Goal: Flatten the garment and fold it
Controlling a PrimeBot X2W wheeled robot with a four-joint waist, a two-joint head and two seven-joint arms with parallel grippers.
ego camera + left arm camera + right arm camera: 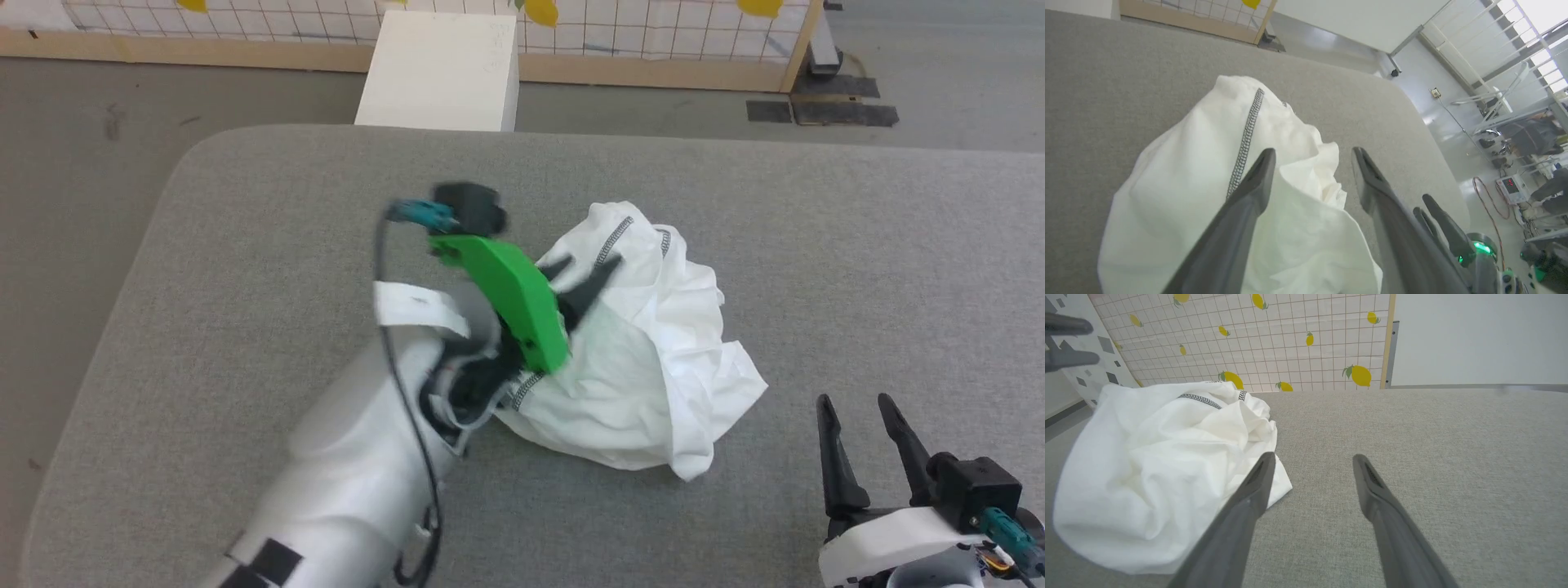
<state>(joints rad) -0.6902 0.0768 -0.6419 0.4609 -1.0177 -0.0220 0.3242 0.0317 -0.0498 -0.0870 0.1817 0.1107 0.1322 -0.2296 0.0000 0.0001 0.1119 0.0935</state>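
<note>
1. The plain white thin-fabric garment with dark grey zigzag seams lies in a crumpled heap near the middle of the grey fabric-covered table. It is bunched and puffed up, and no sleeve, hem or neckline is laid out flat.
2. The left gripper hangs over the heap's upper left part. Its two long dark fingers are spread wide, with no cloth pinched between them. The left wrist view shows one finger crossing in front of a seam. Whether either tip touches the fabric cannot be told.
3. The right gripper sits at the table's near right, apart from the garment. Its fingers are spread wide and hold nothing. In its own wrist view the heap's nearest corner lies just beside one finger.
4. Judgement: the task looks barely begun. The garment is not flattened and no fold has been made.
5. Left to do, as it appears: find edges or corners, draw the cloth out flat, smooth it, then fold.
</note>
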